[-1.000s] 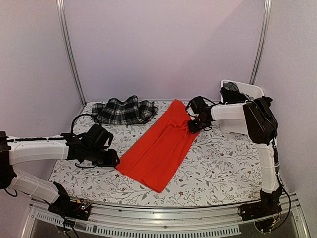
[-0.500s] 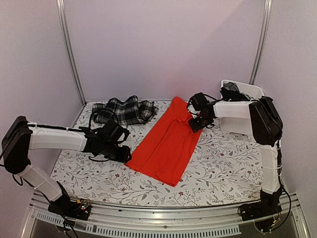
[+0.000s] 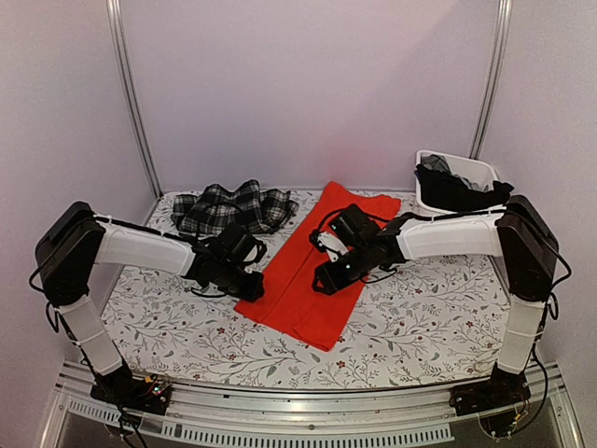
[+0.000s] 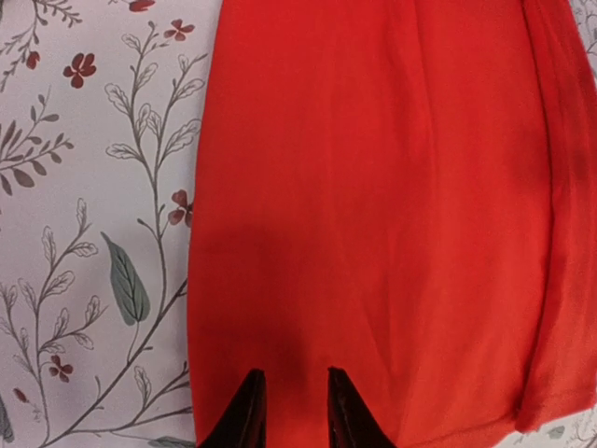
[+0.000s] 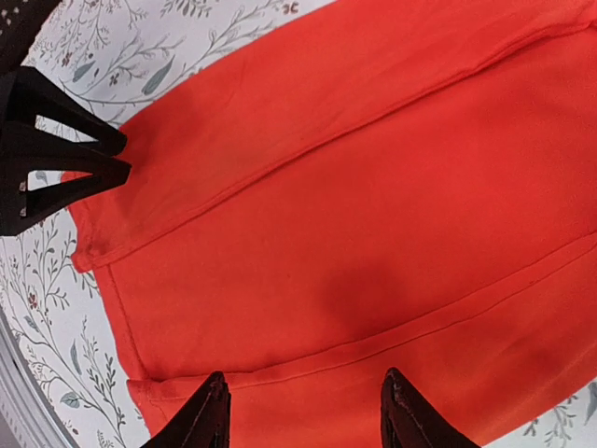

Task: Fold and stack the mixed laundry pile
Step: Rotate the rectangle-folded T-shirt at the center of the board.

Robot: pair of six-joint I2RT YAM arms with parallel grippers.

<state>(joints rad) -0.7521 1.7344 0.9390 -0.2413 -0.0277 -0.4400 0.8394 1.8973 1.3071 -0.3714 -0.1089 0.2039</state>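
The orange-red garment (image 3: 312, 271) lies on the tablecloth, folded lengthwise into a long strip. My left gripper (image 3: 250, 286) is at its left edge; in the left wrist view the left gripper (image 4: 291, 411) hovers over flat red cloth (image 4: 373, 205), jaws a narrow gap apart with nothing pinched. My right gripper (image 3: 328, 277) is over the strip's middle; the right wrist view shows the right gripper (image 5: 306, 409) open wide above a seam, with the left gripper's black fingers (image 5: 65, 154) at the cloth's edge. The plaid garment (image 3: 233, 207) lies at the back left. Dark garments (image 3: 457, 189) hang out of the bin.
A white plastic bin (image 3: 478, 168) stands at the back right corner. The floral tablecloth (image 3: 429, 308) covers the table, bordered by a metal rail (image 3: 308, 411) at the near edge. Upright frame posts (image 3: 131, 93) rise at the back corners.
The red garment's near end has been shifted to the right, its width about the same. My left gripper moved right onto the cloth and narrowed. My right gripper came down from the garment's far end to its middle.
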